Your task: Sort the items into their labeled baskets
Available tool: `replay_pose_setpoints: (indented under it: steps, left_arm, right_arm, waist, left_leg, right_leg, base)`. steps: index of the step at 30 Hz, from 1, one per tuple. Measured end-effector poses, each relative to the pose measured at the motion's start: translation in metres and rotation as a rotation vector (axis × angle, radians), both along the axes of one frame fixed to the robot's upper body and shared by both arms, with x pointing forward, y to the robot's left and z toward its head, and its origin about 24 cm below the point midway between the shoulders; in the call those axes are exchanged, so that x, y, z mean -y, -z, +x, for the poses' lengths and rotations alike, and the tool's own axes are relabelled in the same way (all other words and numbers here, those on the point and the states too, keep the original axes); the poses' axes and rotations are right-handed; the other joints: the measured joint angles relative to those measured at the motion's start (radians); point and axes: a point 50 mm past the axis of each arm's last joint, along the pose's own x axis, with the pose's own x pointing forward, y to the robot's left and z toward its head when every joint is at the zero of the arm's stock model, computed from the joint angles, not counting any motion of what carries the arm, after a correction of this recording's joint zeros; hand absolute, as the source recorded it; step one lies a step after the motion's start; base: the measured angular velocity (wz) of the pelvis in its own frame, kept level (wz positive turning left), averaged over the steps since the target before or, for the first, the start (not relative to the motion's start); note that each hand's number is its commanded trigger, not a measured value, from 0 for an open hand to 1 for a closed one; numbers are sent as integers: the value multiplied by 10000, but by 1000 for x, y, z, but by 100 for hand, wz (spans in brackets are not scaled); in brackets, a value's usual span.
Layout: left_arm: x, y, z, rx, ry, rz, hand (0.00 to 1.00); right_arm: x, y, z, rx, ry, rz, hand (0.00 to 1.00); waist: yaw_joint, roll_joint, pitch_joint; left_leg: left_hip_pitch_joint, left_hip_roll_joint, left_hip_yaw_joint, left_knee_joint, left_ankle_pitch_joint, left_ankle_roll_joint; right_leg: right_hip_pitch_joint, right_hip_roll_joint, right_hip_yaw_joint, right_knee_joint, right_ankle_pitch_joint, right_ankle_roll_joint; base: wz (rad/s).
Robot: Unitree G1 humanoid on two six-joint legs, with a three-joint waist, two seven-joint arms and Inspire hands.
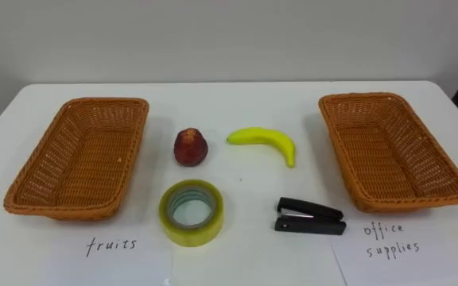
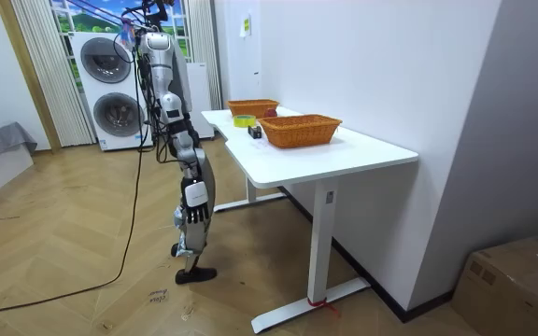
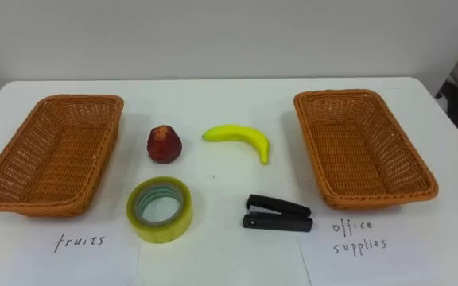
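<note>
Currently nothing is sorted: both baskets have nothing in them and all four items sit on the white table (image 1: pixel 245 95) between them. The left basket (image 1: pixel 102 102) and the right basket (image 1: pixel 356 97) are wicker, each with a handwritten paper label (image 1: pixel 111 245) on the near side.

Far row: the red fruit (image 1: pixel 190 148) is upright, just right of the left basket. The banana (image 1: pixel 265 140) is to its right, curved, with its tip pointing toward the right basket.

Near row: the tape roll (image 1: pixel 191 212) lies flat, directly nearer than the red fruit. The black stapler (image 1: pixel 309 217) lies flat and closed, nearer than the banana and close to the right basket's near left corner. No item touches another.

In the room view the robot stands upright at the table's long edge, facing it, with washing machines (image 2: pixel 110 79) behind it. Its right arm seems to hang down along the body, with the right hand (image 2: pixel 192 157) low beside the table edge. It's small there, but that hand is open.
</note>
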Motion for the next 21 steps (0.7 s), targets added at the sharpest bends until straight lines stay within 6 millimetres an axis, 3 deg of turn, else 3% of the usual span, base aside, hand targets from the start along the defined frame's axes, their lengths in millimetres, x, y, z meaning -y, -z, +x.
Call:
replay_pose_setpoints:
  steps: [16,21]
  left_arm:
    - [-2,-1,1,214,-63,365,0]
    - [-9,-2,1,350,-425,603,0]
  right_arm:
    - [0,0,0,93,518,60,0]
    - [3,-1,-5,192,1601,16,0]
  waist:
    - [-31,-46,28]
    - [-31,-40,29]
  left_leg:
    - [5,-11,-19,-18,0,0]
    - [13,-9,15,-69,0,0]
  right_leg:
    - [-19,-52,13,-7,-1,2]
    - [-51,-50,20,7,-2,3]
  base:
    - [0]
    - [0]
